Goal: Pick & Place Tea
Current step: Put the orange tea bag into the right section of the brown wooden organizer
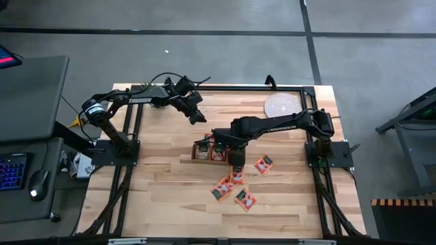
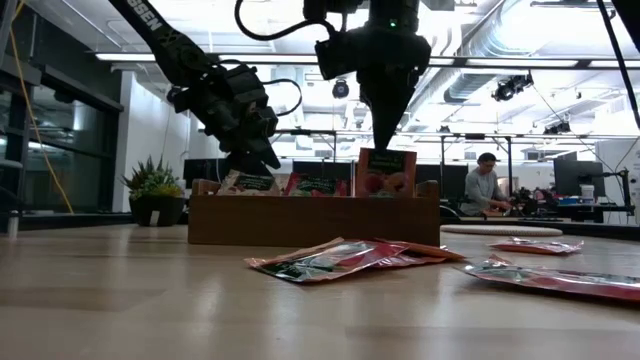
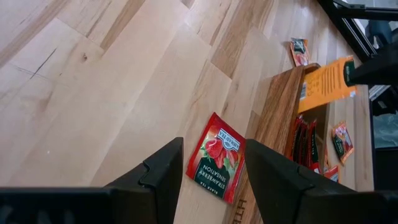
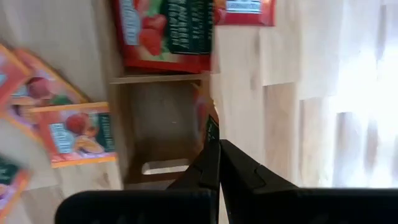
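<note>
- The right gripper [image 2: 386, 140] pinches one tea bag [image 2: 386, 173], standing up in the wooden box [image 2: 300, 220].
- The left gripper [image 3: 211, 180] is partly open above another tea bag [image 3: 216, 156] beside the box.
- More bags [image 1: 235, 189] lie loose on the table [image 1: 163, 190].

Left tool [image 3: 211, 171] partly open above sachet [image 3: 216, 155] beside wooden box [image 3: 273, 118].

The left arm [image 1: 139, 99] carries white "TROSSEN" lettering on its link. The sachet [image 3: 216, 155] lying against the wooden box [image 3: 273, 124] reads "AHMAD TEA" and "STRAWBERRY SENSATION". The right arm carries "TROSSEN" lettering too.
</note>
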